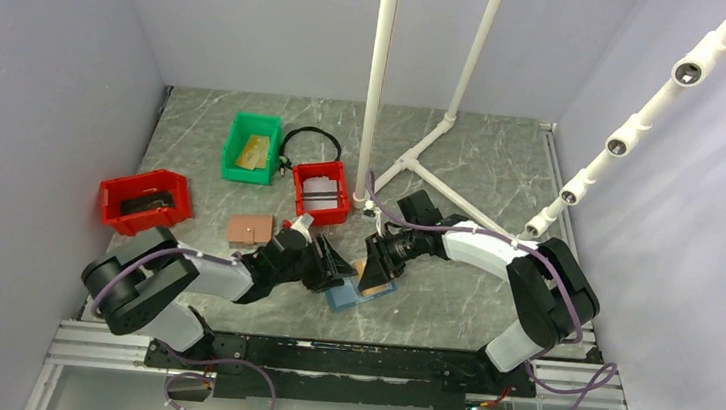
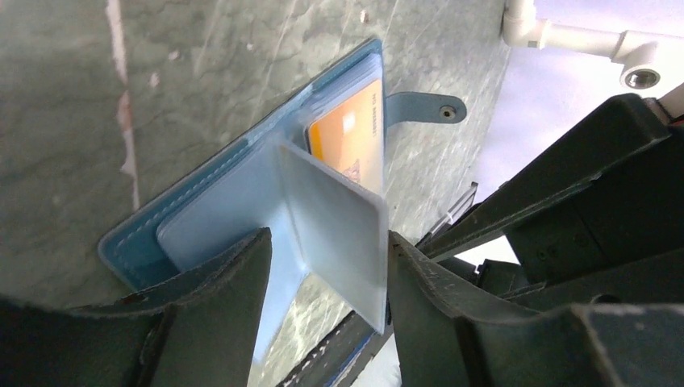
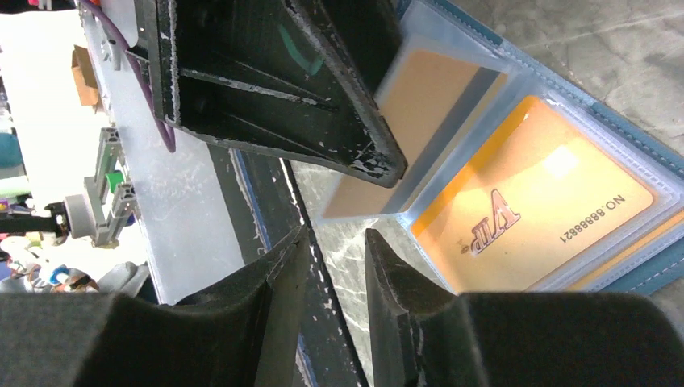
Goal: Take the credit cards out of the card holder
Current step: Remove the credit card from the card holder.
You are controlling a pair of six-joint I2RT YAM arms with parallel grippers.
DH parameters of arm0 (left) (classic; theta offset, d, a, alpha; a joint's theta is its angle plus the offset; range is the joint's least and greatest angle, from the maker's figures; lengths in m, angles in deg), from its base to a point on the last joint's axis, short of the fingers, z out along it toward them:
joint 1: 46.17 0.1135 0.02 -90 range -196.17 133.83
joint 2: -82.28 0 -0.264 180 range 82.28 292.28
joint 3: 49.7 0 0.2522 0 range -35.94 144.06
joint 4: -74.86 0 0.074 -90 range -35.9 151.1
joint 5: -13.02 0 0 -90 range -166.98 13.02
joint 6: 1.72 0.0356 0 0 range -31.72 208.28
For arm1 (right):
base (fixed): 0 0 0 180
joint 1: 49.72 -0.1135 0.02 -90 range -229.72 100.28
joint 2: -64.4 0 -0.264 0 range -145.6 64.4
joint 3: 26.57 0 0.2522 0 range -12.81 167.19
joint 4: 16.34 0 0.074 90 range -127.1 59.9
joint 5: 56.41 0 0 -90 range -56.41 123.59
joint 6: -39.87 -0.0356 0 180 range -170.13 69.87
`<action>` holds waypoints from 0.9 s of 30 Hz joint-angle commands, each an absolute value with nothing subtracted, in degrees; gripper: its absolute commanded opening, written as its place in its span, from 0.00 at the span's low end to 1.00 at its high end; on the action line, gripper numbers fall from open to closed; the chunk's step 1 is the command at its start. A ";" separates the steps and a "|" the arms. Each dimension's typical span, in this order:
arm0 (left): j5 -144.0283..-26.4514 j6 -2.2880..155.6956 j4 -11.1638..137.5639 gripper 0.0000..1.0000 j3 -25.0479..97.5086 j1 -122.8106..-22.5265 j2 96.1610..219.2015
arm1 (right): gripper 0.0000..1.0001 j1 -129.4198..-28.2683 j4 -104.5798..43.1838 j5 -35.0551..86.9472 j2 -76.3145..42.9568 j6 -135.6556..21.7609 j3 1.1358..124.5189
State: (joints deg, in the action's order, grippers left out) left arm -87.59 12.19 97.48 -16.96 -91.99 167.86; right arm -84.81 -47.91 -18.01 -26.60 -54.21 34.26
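- Both arms bend inward, meeting mid-frame over the open holder (image 1: 358,296).
- Left gripper (image 2: 327,242): fingers wide, straddling a clear leaf (image 2: 343,214).
- Right gripper (image 3: 335,238): narrow gap, empty.
- Grey marbled table (image 1: 503,168); lilac walls (image 1: 257,14).

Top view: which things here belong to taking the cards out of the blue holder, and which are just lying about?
Part of the job: blue card holder; gold card in its clear sleeve.

Lying about: brown wallet; green bin; left red bin; right red bin; white pipe frame.
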 commanded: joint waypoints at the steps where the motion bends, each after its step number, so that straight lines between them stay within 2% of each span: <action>1: -84.98 15.10 84.90 0.58 -16.29 -91.85 163.10 | 0.35 -85.14 -47.99 -16.89 -26.48 -52.16 36.98; 4: -84.55 15.72 81.95 0.56 -16.49 -91.87 161.61 | 0.35 -85.13 -48.48 -14.75 -27.56 -51.84 37.15; 7: -85.07 16.01 82.12 0.43 -16.57 -91.80 162.10 | 0.34 -85.21 -48.66 -12.68 -28.51 -51.88 37.17; 10: -85.86 16.03 83.83 0.36 -16.33 -91.78 163.99 | 0.32 -85.22 -48.72 -10.97 -28.88 -51.92 37.12; 14: -86.12 15.84 85.73 0.19 -16.09 -91.78 165.11 | 0.31 -85.22 -49.12 -9.86 -29.64 -51.72 37.20; 17: -85.67 16.47 85.79 0.00 -16.39 -91.78 164.00 | 0.31 -85.22 -49.52 -9.82 -29.75 -51.46 37.46; 22: -87.05 25.02 93.80 0.00 -17.21 -91.08 162.91 | 0.34 -84.63 -51.80 -14.41 -28.47 -47.39 39.16; 27: -94.66 34.45 105.05 0.00 -15.53 -89.86 164.25 | 0.47 -79.22 -54.24 -26.91 -24.33 -40.68 39.01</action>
